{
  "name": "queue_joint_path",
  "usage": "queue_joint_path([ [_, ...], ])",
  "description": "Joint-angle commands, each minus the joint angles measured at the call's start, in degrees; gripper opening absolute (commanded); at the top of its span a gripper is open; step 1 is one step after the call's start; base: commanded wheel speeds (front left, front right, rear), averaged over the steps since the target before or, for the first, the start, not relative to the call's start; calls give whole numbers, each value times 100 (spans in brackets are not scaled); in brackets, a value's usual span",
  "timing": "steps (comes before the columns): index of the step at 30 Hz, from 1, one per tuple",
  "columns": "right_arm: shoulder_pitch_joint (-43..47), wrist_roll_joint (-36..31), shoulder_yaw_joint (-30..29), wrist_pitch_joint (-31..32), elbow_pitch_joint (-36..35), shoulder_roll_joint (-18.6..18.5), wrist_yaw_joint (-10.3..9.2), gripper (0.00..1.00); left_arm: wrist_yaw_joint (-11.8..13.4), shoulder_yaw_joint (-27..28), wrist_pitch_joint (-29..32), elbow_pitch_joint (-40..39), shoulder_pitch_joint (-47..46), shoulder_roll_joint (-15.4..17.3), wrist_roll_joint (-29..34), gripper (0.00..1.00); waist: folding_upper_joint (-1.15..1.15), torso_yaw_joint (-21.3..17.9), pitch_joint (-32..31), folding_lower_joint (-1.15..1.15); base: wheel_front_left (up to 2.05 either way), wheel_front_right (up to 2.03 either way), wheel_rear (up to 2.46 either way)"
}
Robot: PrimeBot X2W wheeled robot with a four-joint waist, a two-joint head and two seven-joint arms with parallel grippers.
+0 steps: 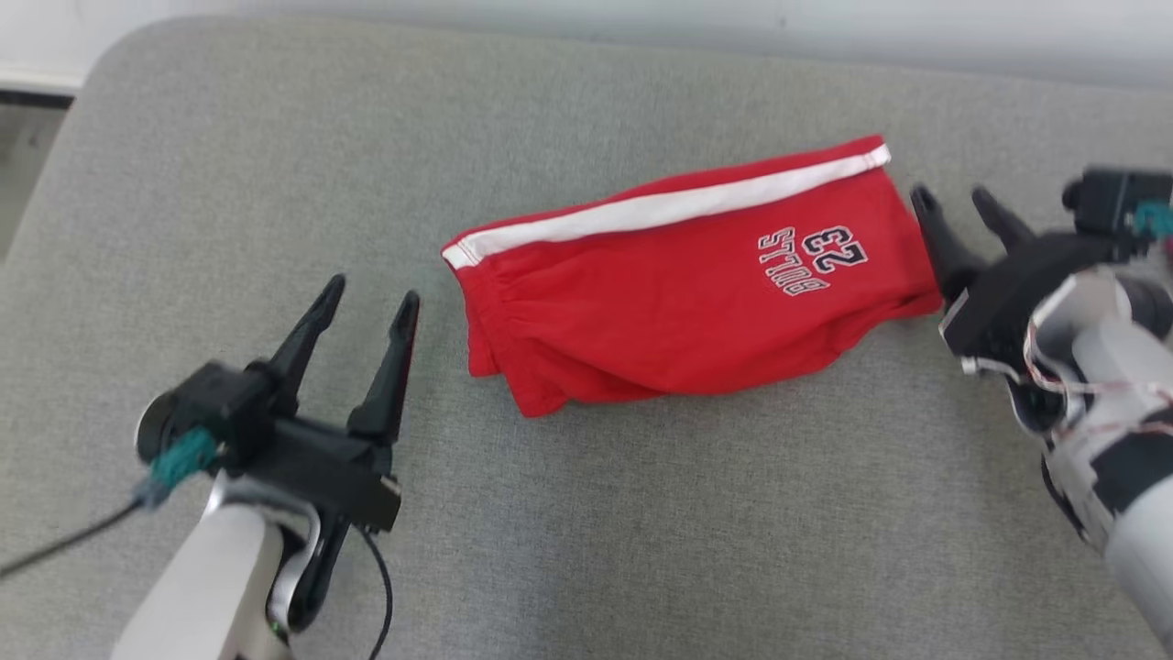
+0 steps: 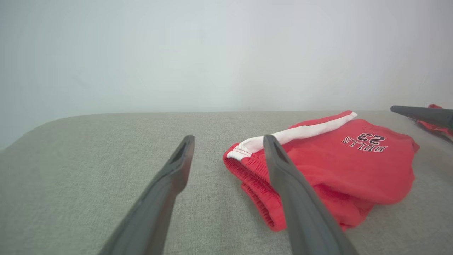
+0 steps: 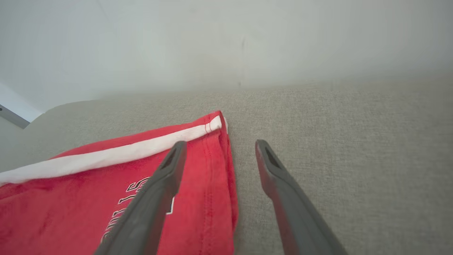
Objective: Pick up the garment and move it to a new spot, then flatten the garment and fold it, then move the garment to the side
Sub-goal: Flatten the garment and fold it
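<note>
The garment (image 1: 687,284) is a pair of red shorts with a white side stripe and "BULLS 23" print, lying folded on the grey cushion (image 1: 586,513). My left gripper (image 1: 371,295) stands open just left of the waistband end, holding nothing. In the left wrist view the garment (image 2: 339,166) lies to the right of the open left gripper (image 2: 228,141). My right gripper (image 1: 953,200) is open at the leg-hem end. In the right wrist view the right gripper (image 3: 219,145) straddles the hem edge of the garment (image 3: 88,198), left finger over the cloth.
The grey cushion's rounded back-left corner (image 1: 119,64) meets a pale wall (image 1: 641,18). A dark cable (image 1: 55,545) trails from my left wrist. In the left wrist view, a dark fingertip of the right gripper (image 2: 421,114) reaches in from the right edge.
</note>
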Motion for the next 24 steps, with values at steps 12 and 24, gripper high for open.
queue_joint_path([
  [12, 972, 477, 190, -440, 33, -152, -14, 100, 84, 2053, -15, -1306, 2308, -1231, 1645, 100, 0, 5, -448, 1, 0, 0, 0],
  [24, 660, 438, 252, -419, 609, -45, -14, 100, -35, 2365, -15, -1365, 2820, -1615, 1914, 100, 0, 311, -474, 1, 0, 0, 0],
])
